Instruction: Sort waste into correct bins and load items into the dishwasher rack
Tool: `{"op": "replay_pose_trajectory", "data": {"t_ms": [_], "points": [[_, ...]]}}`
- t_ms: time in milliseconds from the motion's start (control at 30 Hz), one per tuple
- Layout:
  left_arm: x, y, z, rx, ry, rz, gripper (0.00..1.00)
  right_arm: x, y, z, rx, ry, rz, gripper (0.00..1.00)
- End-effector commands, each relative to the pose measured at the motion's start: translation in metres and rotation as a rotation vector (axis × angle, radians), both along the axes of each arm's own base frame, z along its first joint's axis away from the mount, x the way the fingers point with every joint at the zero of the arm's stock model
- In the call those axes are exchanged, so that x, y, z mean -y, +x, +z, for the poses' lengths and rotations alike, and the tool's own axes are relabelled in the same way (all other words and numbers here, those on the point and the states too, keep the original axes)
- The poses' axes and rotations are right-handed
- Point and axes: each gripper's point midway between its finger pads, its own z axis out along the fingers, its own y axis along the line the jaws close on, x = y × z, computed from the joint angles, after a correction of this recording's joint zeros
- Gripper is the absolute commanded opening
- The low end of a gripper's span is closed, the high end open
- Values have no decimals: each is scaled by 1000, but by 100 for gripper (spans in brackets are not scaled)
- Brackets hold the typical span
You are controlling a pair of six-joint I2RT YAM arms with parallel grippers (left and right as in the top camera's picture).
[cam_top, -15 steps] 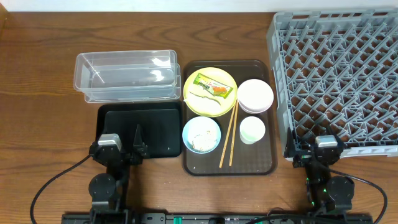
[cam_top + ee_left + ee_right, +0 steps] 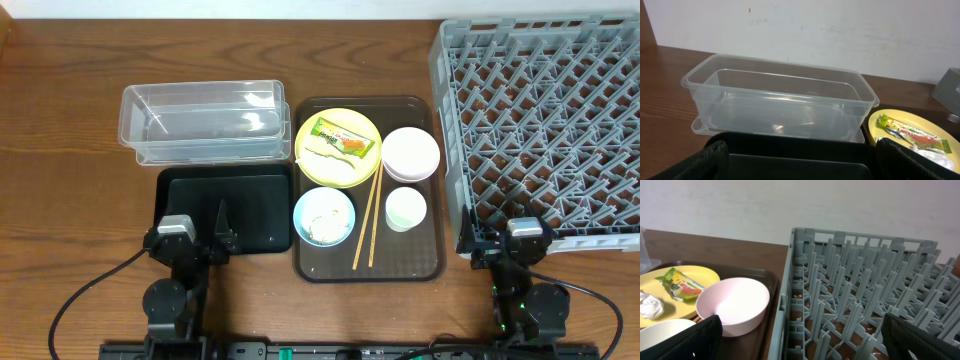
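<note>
In the overhead view a yellow plate (image 2: 352, 166) holds a green wrapper (image 2: 344, 139) and white paper (image 2: 323, 160). A pink-white bowl (image 2: 411, 154), a white cup (image 2: 405, 209), a light blue bowl (image 2: 324, 217) with rice scraps and two chopsticks (image 2: 367, 220) share the brown serving tray (image 2: 425, 262). The clear tub (image 2: 205, 122) and black tray (image 2: 250, 205) lie to its left, the grey rack (image 2: 545, 130) to its right. My left gripper (image 2: 196, 228) is open and empty over the black tray's near edge (image 2: 800, 161). My right gripper (image 2: 520, 238) is open and empty at the rack's near left corner (image 2: 800, 340).
The rack's wall (image 2: 790, 295) stands high beside the serving tray's right rim. The tub (image 2: 780, 100) sits on its lid just behind the black tray. Cables run along the table's front edge by both arm bases.
</note>
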Motion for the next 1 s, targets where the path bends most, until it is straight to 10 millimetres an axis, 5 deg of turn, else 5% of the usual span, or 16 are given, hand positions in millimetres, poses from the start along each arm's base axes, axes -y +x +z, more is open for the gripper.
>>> {"op": "replay_pose_trajectory", "data": {"t_ms": [0, 967], "points": [[1, -1, -14, -47, 14, -10, 96, -1, 0, -1, 0, -10, 3, 99], [0, -1, -14, -48, -14, -2, 96, -1, 0, 0, -2, 47, -2, 99]]}}
